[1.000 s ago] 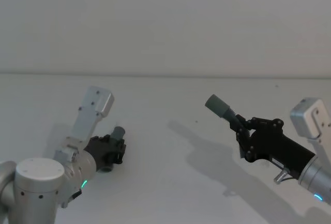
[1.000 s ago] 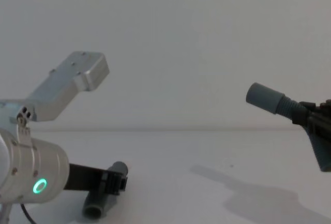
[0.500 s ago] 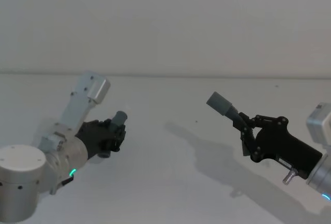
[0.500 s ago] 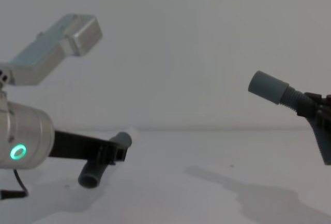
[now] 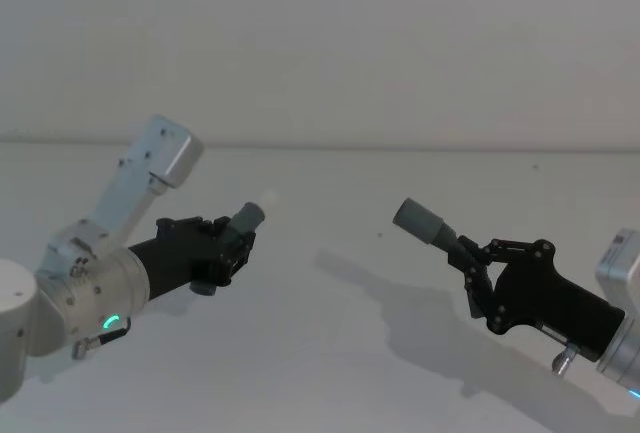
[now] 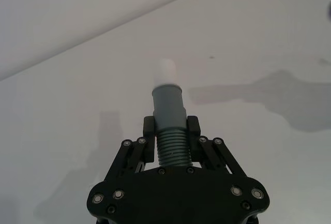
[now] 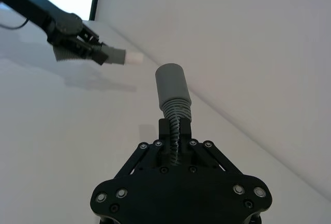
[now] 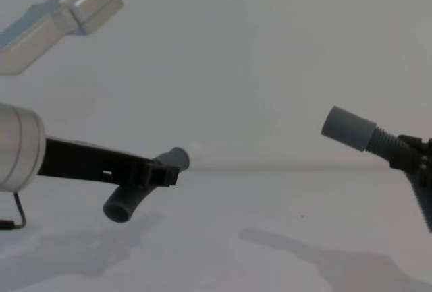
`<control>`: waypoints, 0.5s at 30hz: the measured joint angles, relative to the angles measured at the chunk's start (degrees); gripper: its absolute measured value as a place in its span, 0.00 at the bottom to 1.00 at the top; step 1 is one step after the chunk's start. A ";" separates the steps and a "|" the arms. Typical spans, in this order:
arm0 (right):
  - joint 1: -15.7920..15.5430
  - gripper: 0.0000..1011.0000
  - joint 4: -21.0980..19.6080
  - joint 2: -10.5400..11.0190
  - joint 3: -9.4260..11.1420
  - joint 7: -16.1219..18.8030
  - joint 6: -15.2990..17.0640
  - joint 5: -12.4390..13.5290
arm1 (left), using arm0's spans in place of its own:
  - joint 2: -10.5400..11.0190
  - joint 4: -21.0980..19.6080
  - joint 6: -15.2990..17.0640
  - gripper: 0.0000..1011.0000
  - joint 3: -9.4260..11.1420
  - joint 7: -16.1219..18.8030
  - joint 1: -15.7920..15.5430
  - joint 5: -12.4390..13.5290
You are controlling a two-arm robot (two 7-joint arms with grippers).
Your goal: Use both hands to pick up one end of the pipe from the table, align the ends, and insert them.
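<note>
Being clamped by the left gripper: the spigot hose. Fingers are being kept closed on the ribbed part, just below the cuff. The white spigot is being pointed out past the fingertips; in the head view it is being aimed up and toward the centre. The hose's lower end is being left hanging under the gripper, bent downward and clear of the table. A shadow is being cast on the surface beneath it. A green light is being shown on the silver left wrist.

The socket hose is being clamped by the right gripper. Fingers are being kept closed on the ribs, with a short ribbed stretch left free between fingertips and socket. The socket is being held out ahead of the gripper, raised off the table and angled up and toward the centre.

Both pieces are being held in the air, one at each side. Spigot and socket are being kept well apart, with open table between them. Their axes are not being held in line: both ends are being tilted upward and inward, toward the white wall. In the right wrist view the left gripper and spigot are being seen farther off, beside the socket.
</note>
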 joint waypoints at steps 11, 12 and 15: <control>-0.36 0.09 1.19 1.09 -1.23 0.16 -4.43 -3.14 | 4.14 0.40 -0.66 0.34 -0.77 -8.64 -1.30 -4.39; -0.39 0.09 1.24 1.14 -1.30 0.14 -4.56 -3.25 | 4.36 0.45 -0.62 0.34 -0.82 -9.06 -1.39 -4.79; -0.47 0.09 1.43 1.36 -1.58 0.04 -5.47 -3.92 | 5.21 0.73 -0.31 0.34 -1.08 -11.10 -1.79 -5.97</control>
